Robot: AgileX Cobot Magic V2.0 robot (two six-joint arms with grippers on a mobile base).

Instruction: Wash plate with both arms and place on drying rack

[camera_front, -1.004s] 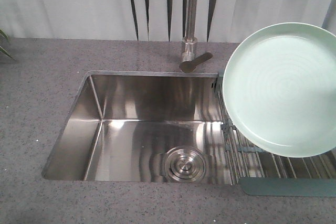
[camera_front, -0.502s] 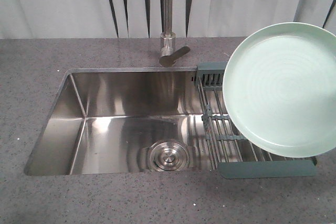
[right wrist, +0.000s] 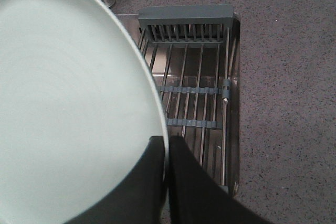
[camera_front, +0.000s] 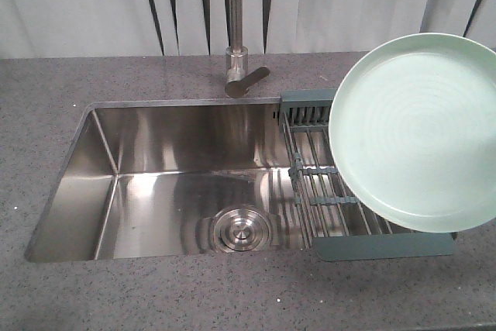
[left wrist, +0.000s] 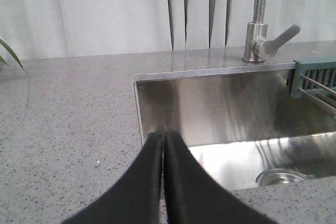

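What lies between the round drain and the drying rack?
Only bare steel sink floor separates drain and drying rack, as the front view shows.

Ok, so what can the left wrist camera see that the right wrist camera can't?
Only the left wrist view shows the left gripper, shut and empty, the round drain, and the curtain behind. Only the right wrist view shows the plate, pinched at its rim by the right gripper. Both show the drying rack and the grey countertop.

In both wrist views the jaws are showing as paired smooth matte-black blades, broad near the camera, tapering to thin tips.
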